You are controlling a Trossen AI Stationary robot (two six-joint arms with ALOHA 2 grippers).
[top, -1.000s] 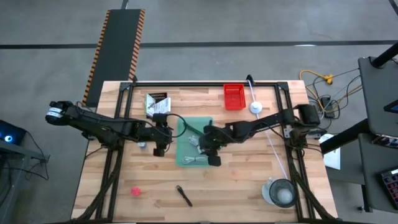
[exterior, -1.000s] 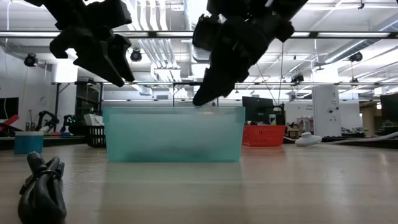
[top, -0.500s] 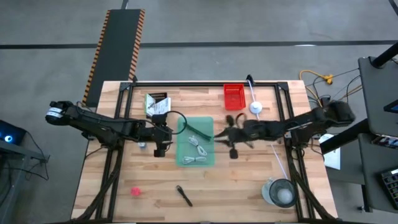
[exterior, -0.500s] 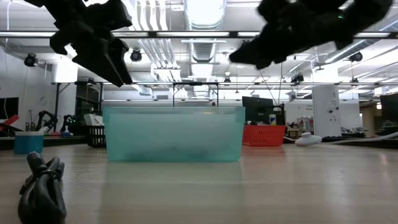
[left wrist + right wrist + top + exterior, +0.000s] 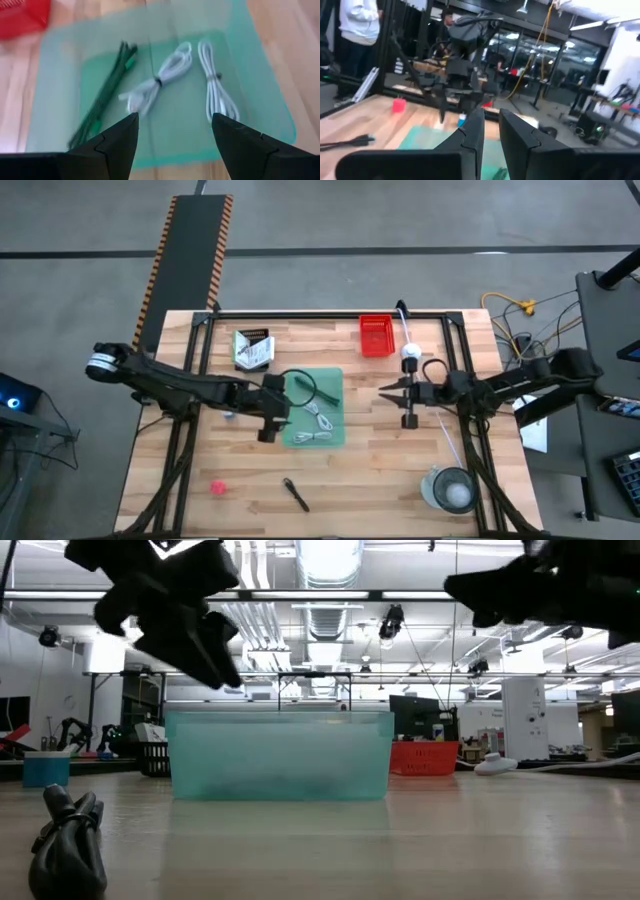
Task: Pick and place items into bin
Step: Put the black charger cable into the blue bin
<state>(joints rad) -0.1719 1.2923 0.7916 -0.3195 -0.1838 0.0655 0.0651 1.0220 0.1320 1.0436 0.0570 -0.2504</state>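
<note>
My right gripper [image 5: 392,391] has pulled back from over the green bin [image 5: 337,435] to the bare table on its right, its fingers now nearly pressed together with nothing between them. My left gripper [image 5: 268,417] has edged in to the bin's left rim, fingers spread and empty. Inside the bin lie two white coiled cables [image 5: 159,82] and a bundle of green zip ties. The pink blob [image 5: 217,486] and bundled black cable rest on the near table.

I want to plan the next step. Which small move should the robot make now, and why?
Probably move the left gripper toward the black cable in front of the bin: its jaws look empty and spread, it hangs at the bin's left rim, and the pink blob and bundled black cable lie outside.
</note>
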